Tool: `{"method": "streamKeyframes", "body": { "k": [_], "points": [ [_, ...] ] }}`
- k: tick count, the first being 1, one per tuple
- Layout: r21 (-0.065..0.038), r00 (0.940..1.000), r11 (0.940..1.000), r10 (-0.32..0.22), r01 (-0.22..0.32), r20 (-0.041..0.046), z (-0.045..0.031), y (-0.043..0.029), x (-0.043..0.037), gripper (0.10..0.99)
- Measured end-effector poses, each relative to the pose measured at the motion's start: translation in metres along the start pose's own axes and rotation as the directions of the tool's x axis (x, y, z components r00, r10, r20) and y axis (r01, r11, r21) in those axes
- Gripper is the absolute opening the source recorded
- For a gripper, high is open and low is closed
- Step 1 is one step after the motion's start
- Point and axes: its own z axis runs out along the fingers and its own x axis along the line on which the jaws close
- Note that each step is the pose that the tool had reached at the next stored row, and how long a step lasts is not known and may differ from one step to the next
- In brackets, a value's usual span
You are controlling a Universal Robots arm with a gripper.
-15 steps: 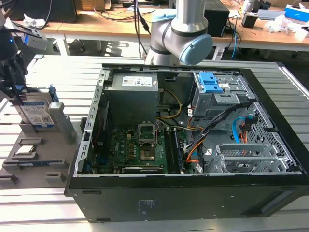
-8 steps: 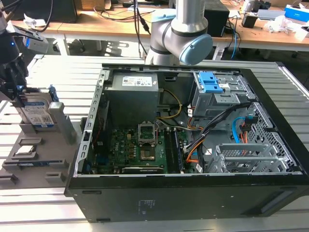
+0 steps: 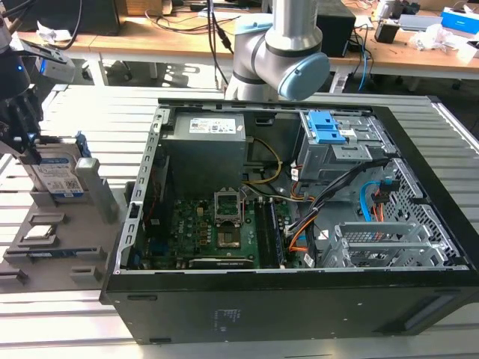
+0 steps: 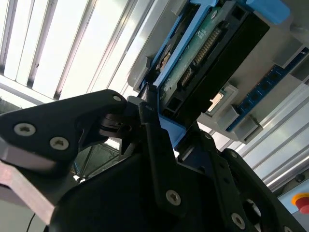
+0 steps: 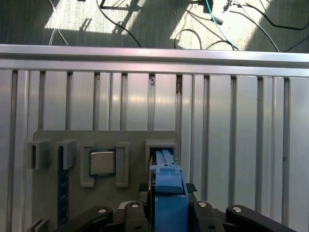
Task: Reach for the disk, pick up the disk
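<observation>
The disk (image 3: 58,176) stands on edge in a slot of the grey holder (image 3: 52,258) at the exterior view's left; its white-and-blue label faces the camera and a blue carrier frame edges it. My gripper (image 3: 28,146) comes down on its top edge from above. In the second wrist view the black fingers (image 4: 150,126) press on the blue frame, and the disk (image 4: 212,46) shows its green circuit-board side. In the first wrist view the blue carrier of the disk (image 5: 167,186) sits between the two fingers of the gripper (image 5: 167,215), over the holder's slot.
The holder (image 5: 130,137) also carries a small square silver chip (image 5: 102,162) and a blue strip (image 5: 61,193). An open computer case (image 3: 299,217) takes up the middle and right of the slatted metal table (image 3: 97,112). The arm's base (image 3: 277,52) stands behind the case.
</observation>
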Motion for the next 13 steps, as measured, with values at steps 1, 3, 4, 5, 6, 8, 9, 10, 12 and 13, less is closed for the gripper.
{"method": "streamKeyframes", "body": {
  "k": [1,3,4,5,6,8,9,10,12,13],
  "points": [
    [0.0,1.0,1.0,0.0,0.0,0.0,0.0001,0.0,0.0,0.365],
    [0.0,1.0,1.0,0.0,0.0,0.0,0.0002,0.0,0.0,0.365],
    [0.0,1.0,1.0,0.0,0.0,0.0,0.0002,0.0,0.0,0.365],
    [0.0,1.0,1.0,0.0,0.0,-0.0001,0.0002,0.0,0.0,0.365],
    [0.0,1.0,1.0,0.0,0.0,0.0,0.0003,0.0,0.0,0.365],
    [0.0,1.0,1.0,0.0,0.0,0.0,0.0005,0.0,0.0,0.365],
    [0.0,1.0,1.0,0.0,0.0,0.0,0.0005,0.0,0.0,0.365],
    [0.0,1.0,1.0,0.0,0.0,0.0,0.0005,0.0,0.0,0.365],
    [0.0,1.0,1.0,0.0,0.0,0.0,0.0006,0.0,0.0,0.365],
    [0.0,1.0,1.0,0.0,0.0,0.0,0.0007,0.0,0.0,0.365]
  ]
}}
